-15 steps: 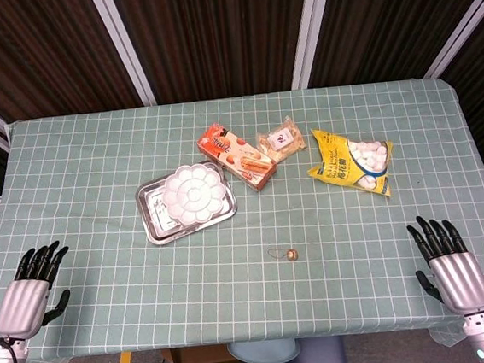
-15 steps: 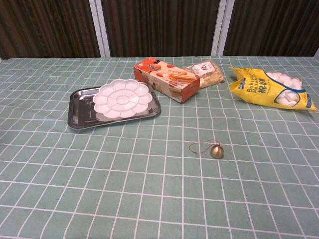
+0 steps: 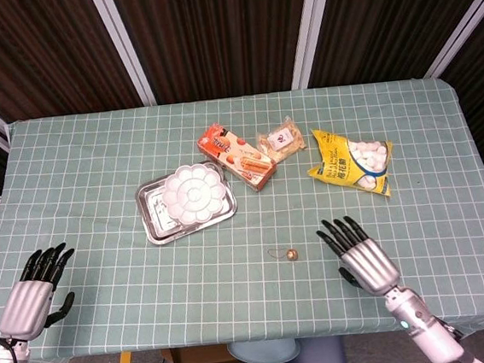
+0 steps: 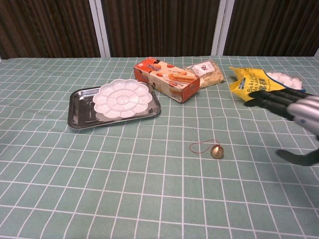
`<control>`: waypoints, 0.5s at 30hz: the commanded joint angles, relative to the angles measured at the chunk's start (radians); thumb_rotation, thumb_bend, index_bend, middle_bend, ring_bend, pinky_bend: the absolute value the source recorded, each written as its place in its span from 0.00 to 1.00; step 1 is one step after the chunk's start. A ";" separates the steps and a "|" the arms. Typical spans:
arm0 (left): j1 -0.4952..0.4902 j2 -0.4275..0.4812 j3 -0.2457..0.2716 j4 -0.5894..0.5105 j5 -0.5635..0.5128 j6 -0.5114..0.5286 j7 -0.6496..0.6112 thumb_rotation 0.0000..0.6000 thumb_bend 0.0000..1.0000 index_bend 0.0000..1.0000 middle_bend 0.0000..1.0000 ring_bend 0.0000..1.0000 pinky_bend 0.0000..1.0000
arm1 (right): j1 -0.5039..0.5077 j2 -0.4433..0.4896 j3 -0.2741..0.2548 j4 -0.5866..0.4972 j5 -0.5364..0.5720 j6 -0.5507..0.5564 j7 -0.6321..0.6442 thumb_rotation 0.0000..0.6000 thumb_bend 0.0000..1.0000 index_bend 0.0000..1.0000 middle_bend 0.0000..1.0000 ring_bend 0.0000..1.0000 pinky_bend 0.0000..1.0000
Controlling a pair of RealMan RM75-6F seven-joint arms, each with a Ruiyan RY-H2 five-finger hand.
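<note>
Where the green checked cloth is barest, a small brass bell [image 3: 293, 255] on a thin red loop is seen lying on the desk [image 3: 94, 161], near its front middle. Just to the bell's right, the right hand [image 3: 358, 253] is held above the cloth, empty, with its fingers spread and stretched forward; the bell is not touched by it. In the chest view this hand [image 4: 291, 115] is cut off by the right edge, so only the dark fingers and part of the silver palm are shown. Behind its fingers there, part of a yellow bag of white sweets [image 4: 271, 89] is covered; the large print on the bag can be partly read. Further back, an orange snack box [image 3: 238, 156] and a small clear packet [image 3: 280, 139] are found side by side. A white flower-shaped palette [image 3: 193, 191] is set in a steel tray [image 3: 157, 224] to the left of the bell. At the near left corner, the left hand [image 3: 31, 293] is held empty, fingers apart, well away from everything; it is absent from the chest view.
</note>
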 commanded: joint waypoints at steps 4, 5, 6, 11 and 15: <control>0.003 0.009 0.002 0.003 -0.008 -0.003 -0.016 1.00 0.42 0.00 0.00 0.00 0.03 | 0.125 -0.158 0.084 0.094 0.087 -0.130 -0.074 1.00 0.43 0.44 0.02 0.00 0.00; 0.003 0.011 0.002 0.003 -0.009 -0.002 -0.019 1.00 0.42 0.00 0.00 0.00 0.03 | 0.133 -0.171 0.087 0.107 0.093 -0.135 -0.080 1.00 0.43 0.46 0.03 0.00 0.00; 0.004 0.012 0.001 0.005 -0.010 0.000 -0.020 1.00 0.42 0.00 0.00 0.00 0.03 | 0.142 -0.188 0.091 0.123 0.100 -0.141 -0.087 1.00 0.43 0.47 0.03 0.00 0.00; 0.006 0.016 -0.002 0.006 -0.012 0.005 -0.033 1.00 0.42 0.00 0.00 0.00 0.03 | 0.163 -0.228 0.095 0.166 0.134 -0.157 -0.097 1.00 0.43 0.52 0.05 0.00 0.00; 0.006 0.017 -0.004 0.007 -0.015 0.005 -0.036 1.00 0.42 0.00 0.00 0.00 0.03 | 0.169 -0.239 0.084 0.184 0.141 -0.155 -0.097 1.00 0.43 0.54 0.06 0.00 0.00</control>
